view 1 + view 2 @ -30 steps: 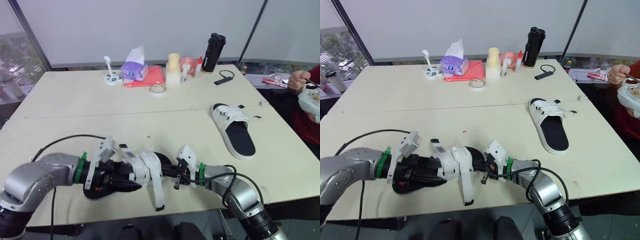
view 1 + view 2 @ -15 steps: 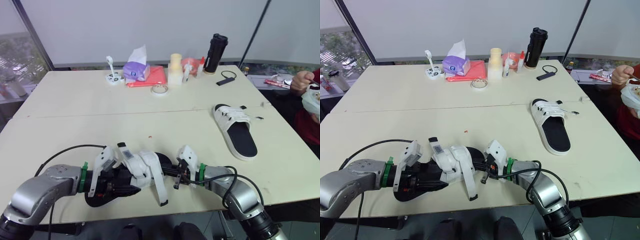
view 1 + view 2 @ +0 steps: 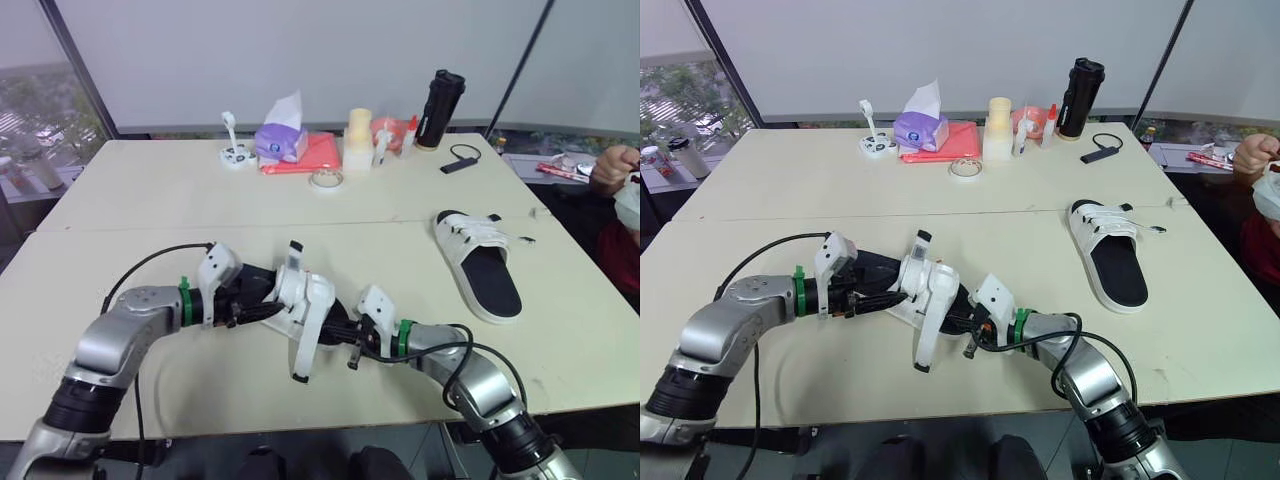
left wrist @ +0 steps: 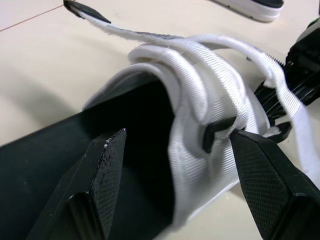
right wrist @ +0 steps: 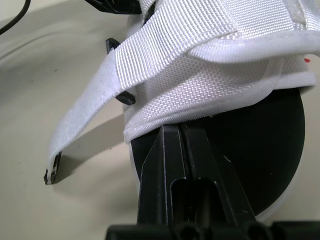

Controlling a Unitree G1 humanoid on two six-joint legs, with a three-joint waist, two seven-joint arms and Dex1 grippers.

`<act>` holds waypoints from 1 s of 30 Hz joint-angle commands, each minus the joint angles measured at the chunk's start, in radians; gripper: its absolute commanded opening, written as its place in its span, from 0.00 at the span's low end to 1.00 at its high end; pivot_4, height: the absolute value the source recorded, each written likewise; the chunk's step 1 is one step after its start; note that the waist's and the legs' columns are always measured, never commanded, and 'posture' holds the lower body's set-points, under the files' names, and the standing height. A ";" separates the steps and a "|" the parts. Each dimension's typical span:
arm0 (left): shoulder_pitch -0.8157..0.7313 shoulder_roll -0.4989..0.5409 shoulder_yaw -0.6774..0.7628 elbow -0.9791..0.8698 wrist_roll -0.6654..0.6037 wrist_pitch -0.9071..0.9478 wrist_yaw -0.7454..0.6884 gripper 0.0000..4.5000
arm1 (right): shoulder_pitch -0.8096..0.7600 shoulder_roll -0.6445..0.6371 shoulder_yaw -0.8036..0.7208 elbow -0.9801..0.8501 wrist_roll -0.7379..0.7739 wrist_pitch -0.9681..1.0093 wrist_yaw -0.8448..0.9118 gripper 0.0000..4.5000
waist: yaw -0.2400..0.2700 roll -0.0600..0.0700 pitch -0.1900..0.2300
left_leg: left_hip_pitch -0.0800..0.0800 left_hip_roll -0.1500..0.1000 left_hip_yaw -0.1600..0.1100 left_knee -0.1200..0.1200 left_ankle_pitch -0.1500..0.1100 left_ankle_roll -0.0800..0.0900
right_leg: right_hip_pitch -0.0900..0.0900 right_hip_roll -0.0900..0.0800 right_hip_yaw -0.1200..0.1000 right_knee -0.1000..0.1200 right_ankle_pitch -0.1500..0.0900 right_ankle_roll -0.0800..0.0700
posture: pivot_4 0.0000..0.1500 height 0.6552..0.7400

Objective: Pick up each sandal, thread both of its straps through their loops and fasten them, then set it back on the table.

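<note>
Subject sandal [image 3: 300, 315] is at the near edge of the table [image 3: 150, 200], tilted, between the two arms. The right gripper [image 5: 181, 129] is closed, pinching the rim of the black sole at one end. The left gripper [image 4: 178, 136] is spread wide, one finger on either side of the white upper; whether the pads press on it cannot be confirmed. One strap [image 3: 302, 350] hangs loose toward the tabletop, its dark tip free, so fastening is judged incomplete. Handling assessment: the sandal looks light, with a firm foam sole that gives a dependable edge for pinching. The woven straps are soft and limp and will likely flop unless taken close to the free tip. The second sandal [image 3: 478, 262] lies flat, well apart on the robot's right. The surface is smooth, pale and level. A tissue box [image 3: 282, 140], tape roll [image 3: 324, 179] and black flask [image 3: 440, 95] stand along the far side, with a person's hand [image 3: 608, 165] at the far right
</note>
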State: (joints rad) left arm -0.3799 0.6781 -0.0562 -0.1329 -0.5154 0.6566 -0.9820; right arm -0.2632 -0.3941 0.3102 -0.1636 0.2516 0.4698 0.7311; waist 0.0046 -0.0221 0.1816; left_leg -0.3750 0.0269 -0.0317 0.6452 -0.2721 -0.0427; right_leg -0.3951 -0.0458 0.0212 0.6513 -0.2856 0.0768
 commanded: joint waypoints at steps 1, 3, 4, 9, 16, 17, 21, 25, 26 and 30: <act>-0.006 0.048 0.005 -0.050 -0.069 0.066 -0.094 0.76 | 0.015 -0.012 -0.015 0.079 -0.057 0.012 -0.052 0.00 | -0.005 0.000 0.000 | 0.000 0.000 0.000 0.000 0.000 0.000 | 0.000 0.000 0.000 0.000 0.000 0.000 | 1.00 1.00; 0.015 0.077 0.011 -0.069 -0.085 0.089 -0.122 0.76 | 0.017 -0.010 -0.020 0.084 -0.064 -0.001 -0.061 0.00 | -0.014 0.000 0.000 | 0.000 0.001 0.000 0.000 0.000 0.000 | 0.000 0.000 0.000 0.000 0.000 0.000 | 1.00 1.00; 0.021 0.083 0.016 -0.074 -0.087 0.092 -0.121 0.76 | 0.017 -0.008 -0.022 0.087 -0.065 -0.006 -0.065 0.00 | -0.016 0.001 0.000 | 0.000 0.001 0.000 -0.001 0.000 0.000 | 0.000 0.000 0.000 0.000 0.000 0.000 | 1.00 1.00; 0.036 0.123 0.066 -0.070 -0.094 0.106 -0.108 0.76 | 0.015 -0.007 -0.019 0.092 -0.066 -0.015 -0.064 0.00 | -0.016 0.000 0.000 | 0.000 0.001 -0.001 -0.001 0.000 0.000 | 0.000 0.000 0.000 0.000 0.000 0.000 | 1.00 1.00; 0.088 0.278 0.142 -0.042 -0.100 0.109 -0.178 0.76 | 0.016 -0.019 -0.005 0.099 -0.071 -0.030 -0.042 0.00 | -0.017 0.001 0.000 | 0.000 0.001 0.000 -0.001 0.000 0.000 | -0.001 0.000 0.000 0.000 0.000 0.000 | 1.00 1.00; 0.100 0.300 0.158 -0.047 -0.119 0.125 -0.198 0.76 | 0.016 -0.020 -0.004 0.101 -0.071 -0.033 -0.038 0.00 | -0.018 0.001 0.000 | 0.000 0.001 0.000 -0.001 0.000 0.000 | -0.001 0.000 0.000 0.000 0.000 0.000 | 1.00 1.00; 0.137 0.322 0.171 -0.126 -0.211 0.197 -0.243 0.76 | 0.010 -0.017 0.001 0.111 -0.077 -0.041 -0.029 0.00 | -0.017 0.001 0.000 | 0.000 0.002 0.000 -0.001 0.000 0.000 | -0.001 0.000 0.000 0.000 0.000 -0.001 | 1.00 1.00; 0.155 0.268 0.110 -0.198 -0.244 0.233 -0.223 0.76 | 0.003 -0.011 0.005 0.118 -0.080 -0.045 -0.027 0.00 | -0.017 0.001 0.000 | 0.000 0.003 0.001 -0.001 0.000 0.000 | -0.001 -0.001 0.001 0.000 0.000 -0.001 | 1.00 1.00; 0.151 0.252 0.093 -0.201 -0.244 0.238 -0.217 0.76 | 0.004 -0.012 0.005 0.117 -0.081 -0.046 -0.027 0.00 | -0.017 0.001 0.000 | 0.000 0.004 0.000 -0.001 0.000 0.000 | -0.001 -0.001 0.001 0.000 0.000 -0.001 | 1.00 1.00; 0.136 0.205 0.026 -0.183 -0.214 0.226 -0.204 0.76 | 0.008 -0.015 0.001 0.111 -0.080 -0.044 -0.028 0.00 | -0.017 0.001 0.000 | 0.000 0.003 0.000 -0.001 0.000 0.000 | -0.001 0.001 0.001 0.000 0.000 -0.001 | 1.00 1.00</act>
State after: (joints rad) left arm -0.2331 0.8861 -0.0221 -0.3136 -0.7378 0.8900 -1.1897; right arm -0.2781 -0.3902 0.3126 -0.1150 0.2156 0.3955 0.7237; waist -0.0126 -0.0214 0.1818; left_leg -0.3747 0.0296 -0.0312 0.6438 -0.2721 -0.0427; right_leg -0.3963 -0.0451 0.0219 0.6512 -0.2859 0.0761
